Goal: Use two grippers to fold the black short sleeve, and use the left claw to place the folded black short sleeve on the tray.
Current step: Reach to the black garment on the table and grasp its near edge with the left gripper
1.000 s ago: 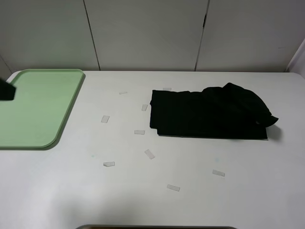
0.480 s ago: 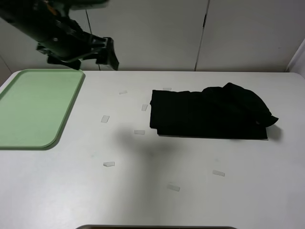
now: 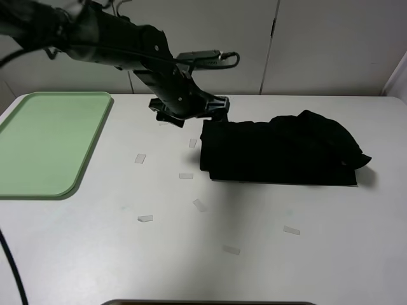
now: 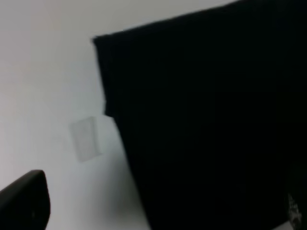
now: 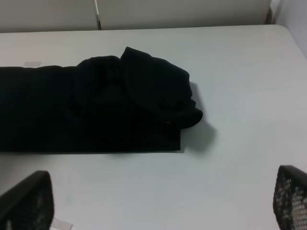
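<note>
Black short-sleeve T-shirt [image 3: 280,152], folded into a rectangle, lies right of centre on the white bench [image 3: 254,267], well apart from the light-green tray [image 3: 51,143]. The left gripper [image 3: 202,114] hovers over its far left corner.

Left wrist view: the T-shirt edge lies below; both fingers show, jaws spread, empty.

Right wrist view: the right gripper [image 5: 158,196] stands wide open, empty, near the bunched end.

My left arm [image 3: 108,35] is glossy black and jointed, with a thin black cable [image 3: 236,60] looping by a grey plate [image 3: 205,54] at the wrist; left claw [image 3: 191,113] black too. My right gripper [image 5: 158,203] has black, rounded fingertips [image 5: 290,197] with fine dotted mesh on them.
</note>
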